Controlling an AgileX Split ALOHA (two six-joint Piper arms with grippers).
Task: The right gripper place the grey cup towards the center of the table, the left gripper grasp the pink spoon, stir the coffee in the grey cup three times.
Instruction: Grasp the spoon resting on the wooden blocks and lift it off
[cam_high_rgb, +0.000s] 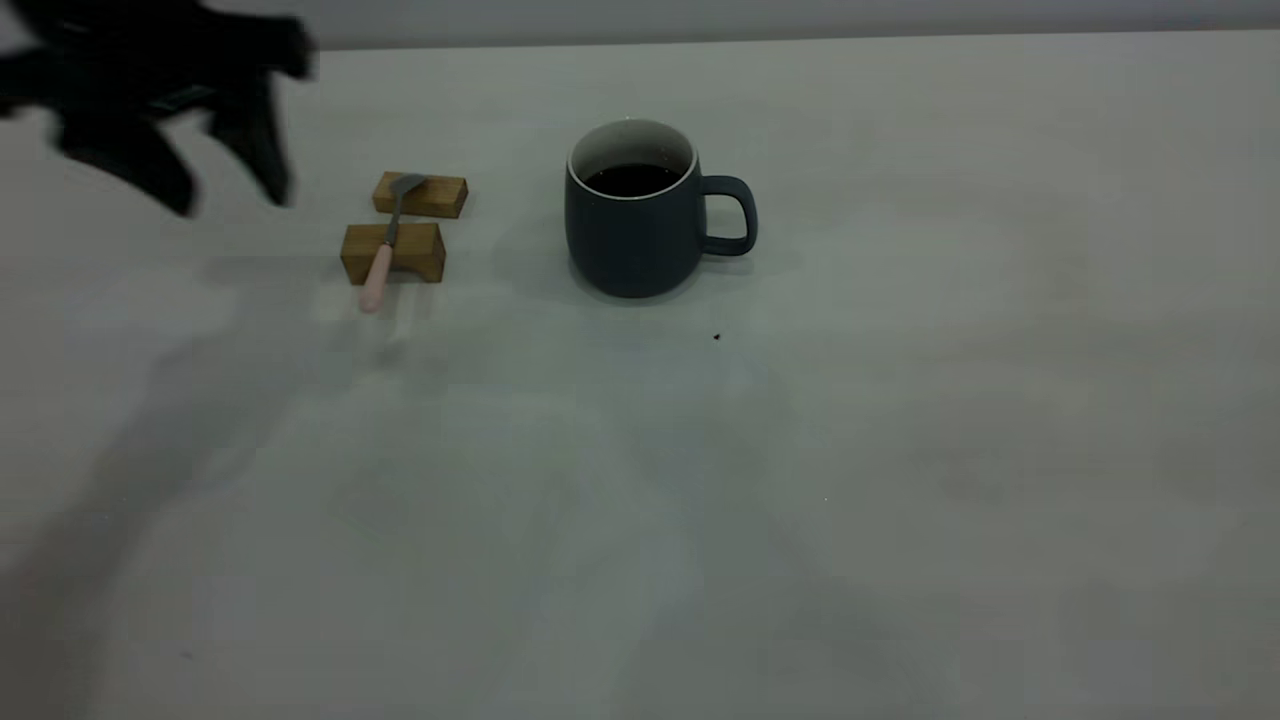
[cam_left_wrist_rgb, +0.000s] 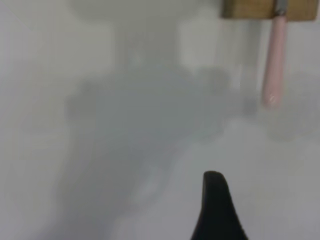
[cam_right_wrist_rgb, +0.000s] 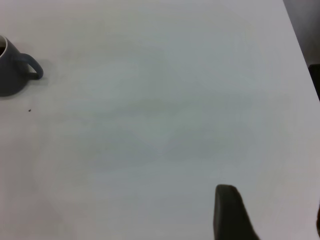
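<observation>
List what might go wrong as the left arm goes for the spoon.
1. The spoon only rests across two wooden blocks; a nudge from the left pincer may roll it off.
2. The blocks sit loose on the table and might slide.
3. The cup holds coffee; rough stirring may slop it.

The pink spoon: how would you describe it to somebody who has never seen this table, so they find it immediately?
Start at the grey cup of coffee near mid-table, then look left to two wooden blocks. The pink spoon lies across both, its handle overhanging the nearer block. It is the only slender, pale pink thing there.
</observation>
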